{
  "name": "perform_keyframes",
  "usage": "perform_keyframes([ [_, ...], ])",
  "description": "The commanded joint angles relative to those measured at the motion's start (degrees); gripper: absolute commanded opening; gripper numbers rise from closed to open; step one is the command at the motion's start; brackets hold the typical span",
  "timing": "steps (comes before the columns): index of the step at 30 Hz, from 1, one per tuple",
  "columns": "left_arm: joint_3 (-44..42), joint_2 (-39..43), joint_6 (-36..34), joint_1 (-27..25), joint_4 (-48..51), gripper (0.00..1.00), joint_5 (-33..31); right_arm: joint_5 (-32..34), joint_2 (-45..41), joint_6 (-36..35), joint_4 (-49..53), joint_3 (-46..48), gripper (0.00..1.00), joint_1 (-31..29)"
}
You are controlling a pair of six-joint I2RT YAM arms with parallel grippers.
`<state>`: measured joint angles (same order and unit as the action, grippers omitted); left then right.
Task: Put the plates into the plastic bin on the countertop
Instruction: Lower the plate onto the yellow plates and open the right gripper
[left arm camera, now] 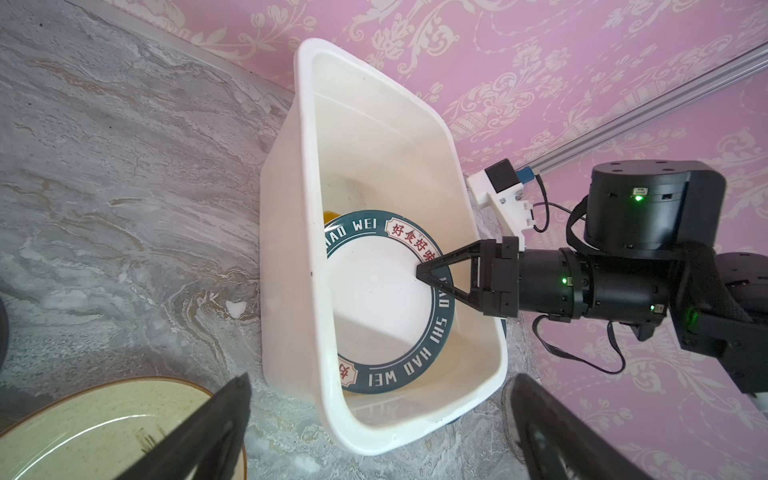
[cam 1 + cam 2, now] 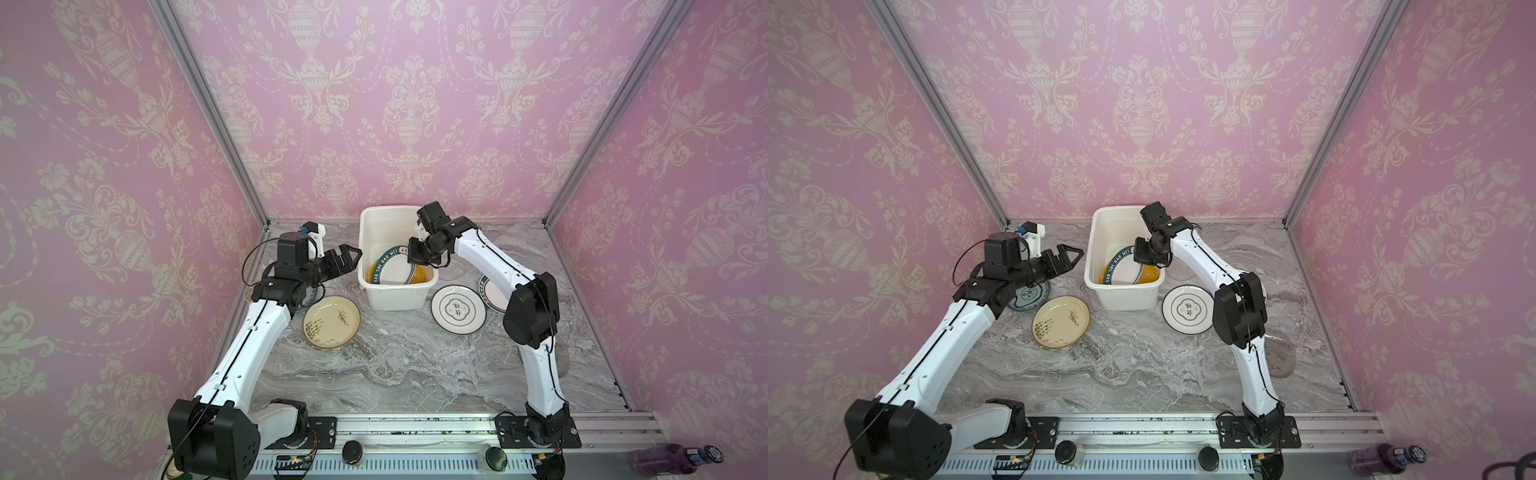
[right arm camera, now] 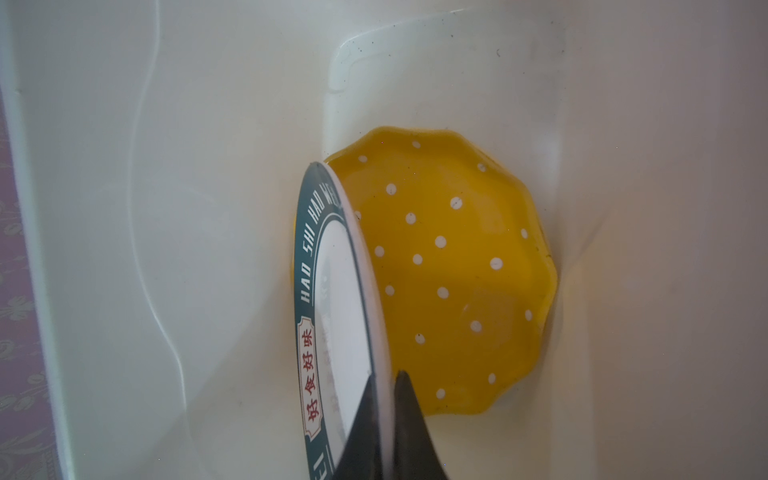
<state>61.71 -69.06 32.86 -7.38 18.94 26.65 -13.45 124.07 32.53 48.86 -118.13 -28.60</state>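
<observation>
Right gripper (image 3: 386,378) clamps the rim of the teal-lettered plate (image 1: 374,299), tilted inside the plastic bin (image 1: 286,257); best lowered flat before releasing.

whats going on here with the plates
The right gripper is shut on the rim of the teal-rimmed HAO SHI HAO WEI plate, holding it tilted inside the white plastic bin, over a yellow white-dotted plate. The left gripper hangs open beside the bin, empty. A cream plate and a white ringed plate lie on the countertop.
</observation>
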Motion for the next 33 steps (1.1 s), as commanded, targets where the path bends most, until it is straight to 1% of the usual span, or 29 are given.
perform_keyframes([
  [1, -0.2, 0.8, -1.2, -0.3, 0.7, 0.99, -0.9, -1.6, 1.5, -2.0, 2.6, 1.5, 0.08, -0.9],
  [7, -0.4, 0.9, -1.1, -0.3, 0.8, 0.99, -0.9, 0.1, 1.8, -3.3, 4.0, 2.4, 0.18, -0.9],
  [10, -0.2, 0.8, -1.1, -0.3, 0.9, 0.99, -0.9, 0.6, 1.9, -4.1, 4.5, 2.8, 0.19, -1.0],
  [26, -0.1, 0.4, -0.9, -0.3, 1.2, 0.99, -0.4, 3.0, 5.0, -5.9, 6.7, 3.3, 0.19, -1.9],
  [33, -0.2, -0.6, -0.8, -0.3, 0.8, 0.99, 0.0, 4.1, 4.8, -6.4, 7.4, 4.8, 0.28, -2.4],
])
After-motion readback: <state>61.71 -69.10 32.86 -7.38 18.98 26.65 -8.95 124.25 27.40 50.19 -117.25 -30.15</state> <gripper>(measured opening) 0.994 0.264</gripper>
